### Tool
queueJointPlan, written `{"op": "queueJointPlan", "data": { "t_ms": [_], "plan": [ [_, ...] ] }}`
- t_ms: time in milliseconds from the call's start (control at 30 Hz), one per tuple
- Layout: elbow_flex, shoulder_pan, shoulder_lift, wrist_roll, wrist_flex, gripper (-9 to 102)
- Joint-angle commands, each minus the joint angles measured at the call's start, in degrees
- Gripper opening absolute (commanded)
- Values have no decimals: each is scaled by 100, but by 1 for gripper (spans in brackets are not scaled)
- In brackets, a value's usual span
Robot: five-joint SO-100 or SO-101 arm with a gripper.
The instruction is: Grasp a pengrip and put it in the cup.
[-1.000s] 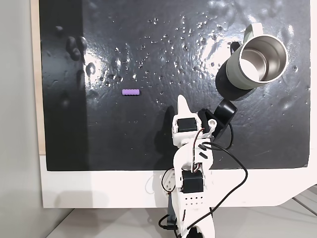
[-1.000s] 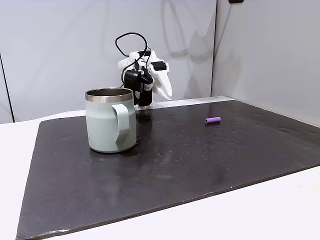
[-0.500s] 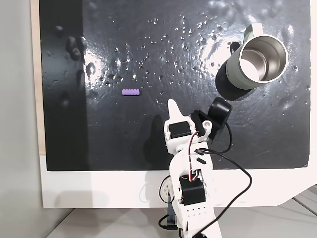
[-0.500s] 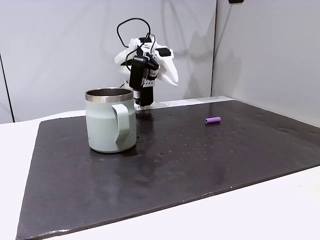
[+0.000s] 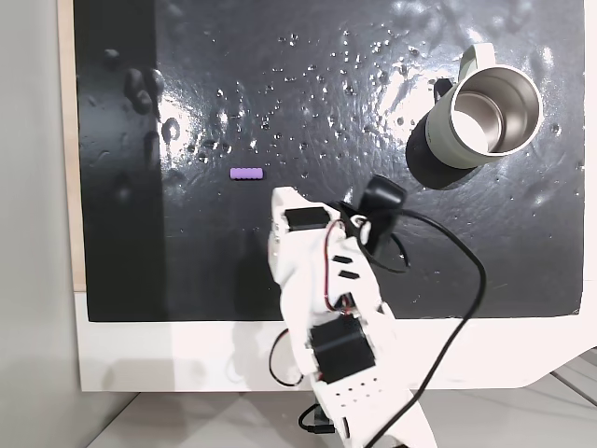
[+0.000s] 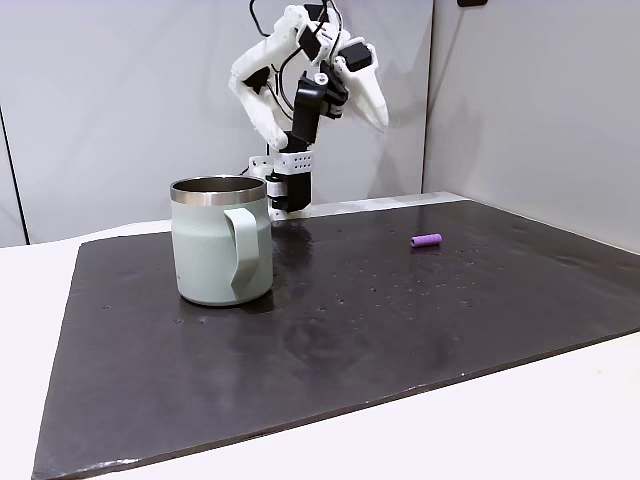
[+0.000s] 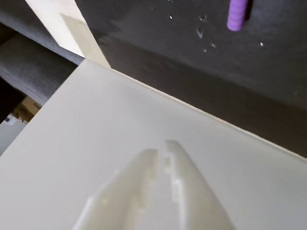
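Nothing is being held yet: the gripper (image 7: 160,155), fingers closed and empty, is hanging well short of the pengrip (image 7: 236,14), with the cup (image 5: 485,117) off beside it waiting.

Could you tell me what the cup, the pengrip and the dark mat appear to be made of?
The cup looks like steel: shiny silver inside, with a matte pale grey-green coating outside. The pengrip seems soft rubber or silicone, judging by its ribbed, matte purple surface. The mat could be rubber, leather or vinyl: black, semi-glossy and dimpled, with glare patches.
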Motion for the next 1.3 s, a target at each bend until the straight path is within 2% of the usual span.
{"op": "queueJointPlan", "data": {
  "t_ms": [0,67,267,367,600,1000,1267],
  "plan": [
    [-729,-158,-686,448,264,0],
    [-861,-167,-1072,492,325,0],
    [-2206,-123,-2751,598,1178,1],
    [-2637,-158,-3287,624,1318,14],
    [-3612,-343,-4544,1028,1564,25],
    [-4210,-668,-5889,1459,1494,23],
    [-4254,-756,-6601,1441,1283,27]
  ]
}}
